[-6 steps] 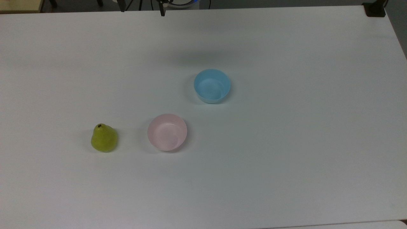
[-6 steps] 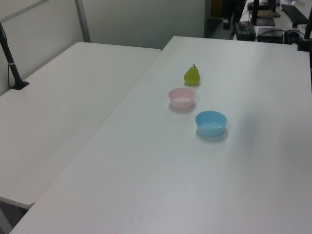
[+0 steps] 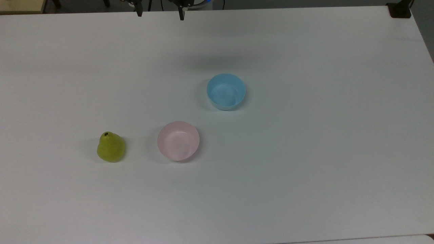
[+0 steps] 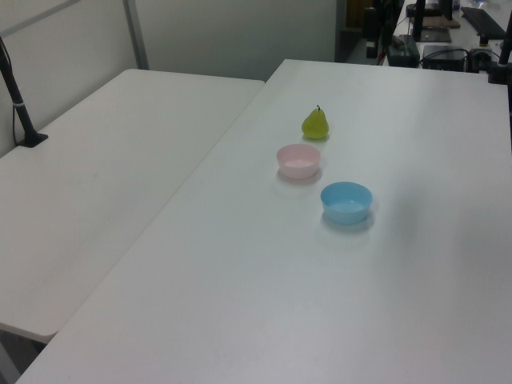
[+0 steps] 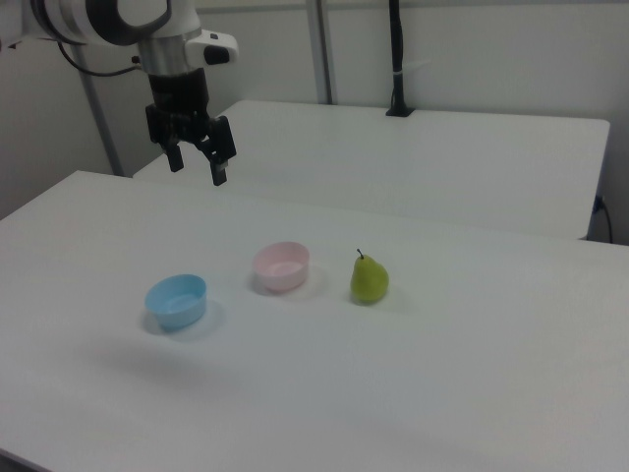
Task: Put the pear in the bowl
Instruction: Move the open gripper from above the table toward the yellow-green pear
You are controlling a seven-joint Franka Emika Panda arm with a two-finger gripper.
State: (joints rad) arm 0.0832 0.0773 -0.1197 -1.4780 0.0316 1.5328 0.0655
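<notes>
The small yellow-green pear (image 5: 370,279) stands upright, stem up, just beside the pale pink plastic bowl (image 5: 281,266), on the right view's right; the spread, empty gripper (image 5: 198,161) hangs high beyond the bowl's other side

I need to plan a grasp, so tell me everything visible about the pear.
The pear is small, yellow-green and smooth-skinned, with a dark stem end on top and a wider rounded base. It stands upright on the white table, its stem pointing up in the right view. Nothing touches it but the table. In the top view it sits apart from the pink bowl, on the top view's left of it. The gripper hangs open, high above the table and far from it.
</notes>
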